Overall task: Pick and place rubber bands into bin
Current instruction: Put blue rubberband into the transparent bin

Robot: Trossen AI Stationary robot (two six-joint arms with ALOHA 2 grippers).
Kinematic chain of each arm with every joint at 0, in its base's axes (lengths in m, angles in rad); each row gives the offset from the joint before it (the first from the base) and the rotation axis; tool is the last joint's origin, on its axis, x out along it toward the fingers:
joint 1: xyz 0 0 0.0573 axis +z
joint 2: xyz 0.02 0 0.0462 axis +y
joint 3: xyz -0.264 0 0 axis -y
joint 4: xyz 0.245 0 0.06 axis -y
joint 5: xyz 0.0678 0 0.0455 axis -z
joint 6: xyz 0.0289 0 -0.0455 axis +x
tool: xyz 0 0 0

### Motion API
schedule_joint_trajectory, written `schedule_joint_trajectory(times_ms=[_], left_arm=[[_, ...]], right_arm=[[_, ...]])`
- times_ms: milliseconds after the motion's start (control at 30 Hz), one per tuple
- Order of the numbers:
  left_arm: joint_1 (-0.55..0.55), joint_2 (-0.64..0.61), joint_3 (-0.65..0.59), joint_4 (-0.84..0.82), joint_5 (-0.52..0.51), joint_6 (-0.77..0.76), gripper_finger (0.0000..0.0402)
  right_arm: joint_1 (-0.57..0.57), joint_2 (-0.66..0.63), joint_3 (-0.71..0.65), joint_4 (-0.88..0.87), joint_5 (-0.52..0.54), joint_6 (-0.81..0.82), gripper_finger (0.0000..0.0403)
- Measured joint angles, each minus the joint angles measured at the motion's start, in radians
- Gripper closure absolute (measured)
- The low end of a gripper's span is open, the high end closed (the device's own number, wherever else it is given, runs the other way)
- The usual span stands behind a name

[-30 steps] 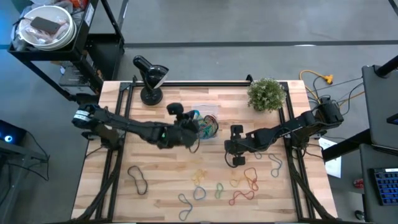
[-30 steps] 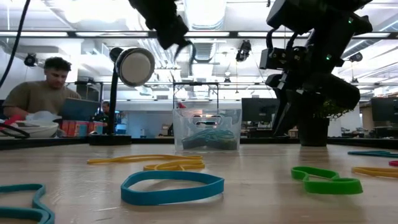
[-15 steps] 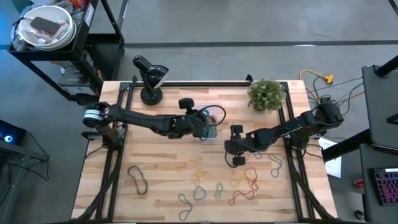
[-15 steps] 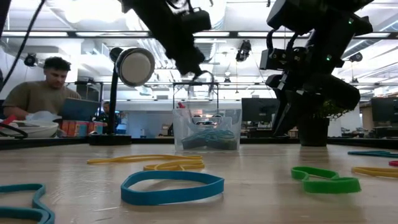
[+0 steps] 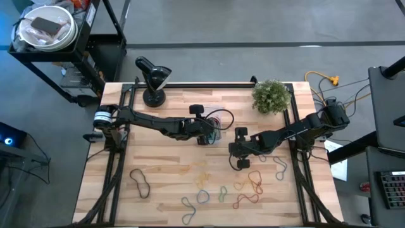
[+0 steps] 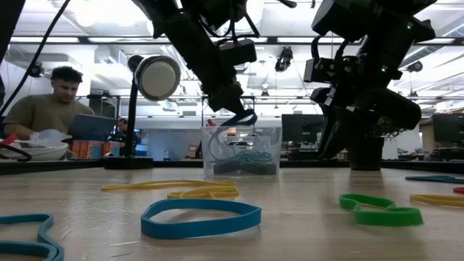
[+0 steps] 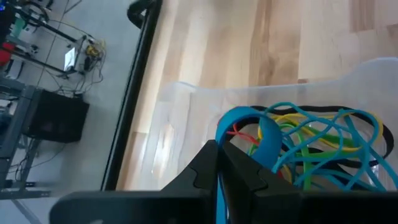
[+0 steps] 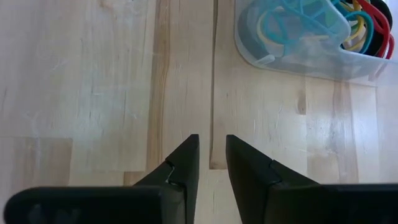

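The clear bin (image 5: pixel 214 122) (image 6: pixel 241 152) stands on the table's middle, toward the far edge, with several coloured rubber bands inside. My left gripper (image 5: pixel 205 131) (image 7: pixel 218 149) hovers just above the bin's rim, shut on a blue rubber band (image 7: pixel 249 127) (image 6: pixel 243 117). My right gripper (image 5: pixel 234 151) (image 8: pixel 212 149) stands open above bare wood to the right of the bin (image 8: pixel 311 43), with nothing between its fingers. Loose bands lie flat nearer the front: a black one (image 5: pixel 140 182), a blue one (image 6: pixel 201 216), a green one (image 6: pixel 380 210) and several more (image 5: pixel 247 187). My left gripper pinches the blue band between its two fingers, which slant down from the table's left. The band's free part (image 7: pixel 264 134) loops out past the fingertips. It hangs over the bands in the bin, clear of the table.
A black desk lamp (image 5: pixel 152 79) and a potted plant (image 5: pixel 271 95) stand along the table's far edge. A person (image 6: pixel 51 101) sits at a laptop beyond the table. A white bowl (image 5: pixel 44 28) rests on a shelf off the far left corner.
My left gripper has swung toward the table's right edge and come down, tipping forward, until it hangs over the bin. It has stayed shut on the blue band, which went along with it.
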Motion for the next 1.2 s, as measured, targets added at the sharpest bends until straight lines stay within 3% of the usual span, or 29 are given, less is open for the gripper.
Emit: schedule_joint_trajectory(times_ms=[167, 433, 600, 833, 1033, 1200], left_arm=[[0.0, -0.002, 0.0, -0.003, 0.035, 0.008, 0.0388], [0.0, -0.007, 0.0, -0.003, 0.05, 0.007, 0.0291], [-0.004, -0.037, 0.0, -0.002, 0.048, 0.002, 0.0256], [-0.058, -0.125, 0.0, -0.055, 0.048, -0.019, 0.0248], [-0.161, -0.221, -0.005, -0.207, 0.047, -0.17, 0.0248], [-0.263, -0.261, -0.049, -0.236, 0.046, -0.21, 0.0249]], right_arm=[[0.0, 0.0, -0.001, 0.001, 0.0, 0.0, 0.0331], [0.0, 0.0, -0.001, 0.001, 0.0, 0.0, 0.0337], [0.0, 0.0, -0.001, 0.002, 0.0, 0.001, 0.0332], [0.0, 0.0, -0.001, -0.025, -0.003, 0.043, 0.0325], [0.001, 0.0, -0.001, -0.237, -0.045, 0.156, 0.0325], [0.001, -0.007, -0.001, -0.375, -0.122, 0.225, 0.0332]])
